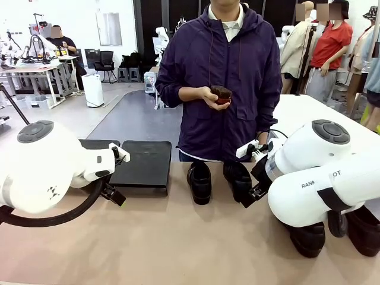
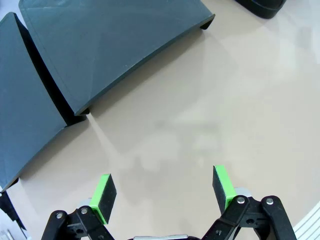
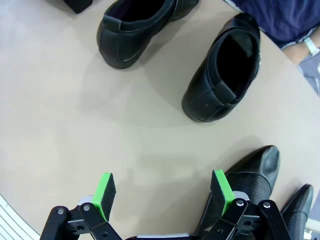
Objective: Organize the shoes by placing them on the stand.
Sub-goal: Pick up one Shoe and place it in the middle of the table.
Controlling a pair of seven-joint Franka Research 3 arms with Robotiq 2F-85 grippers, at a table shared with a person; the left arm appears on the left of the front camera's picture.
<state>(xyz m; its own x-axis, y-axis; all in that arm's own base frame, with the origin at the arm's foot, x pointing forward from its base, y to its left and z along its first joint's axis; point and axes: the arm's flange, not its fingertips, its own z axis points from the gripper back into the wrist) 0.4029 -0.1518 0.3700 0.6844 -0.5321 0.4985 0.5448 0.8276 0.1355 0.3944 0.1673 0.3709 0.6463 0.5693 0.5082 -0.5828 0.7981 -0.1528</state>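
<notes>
**Shoes on the table**

A tan table [image 1: 178, 237] stands in a big workroom. The black stand [image 1: 142, 163] sits far left, and the shoes [image 1: 200, 181] sit right of it on the table. Both arms bend low, with the left gripper [image 2: 163, 175] and right gripper [image 3: 161, 176] wide open.

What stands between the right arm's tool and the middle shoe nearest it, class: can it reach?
Probably yes. The right tool is open, with bare table between it and that shoe; the pointed shoe sits beside it, off the path.

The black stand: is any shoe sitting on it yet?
No, the shoes rest on the table beside the stand, whose panels hold nothing.
</notes>
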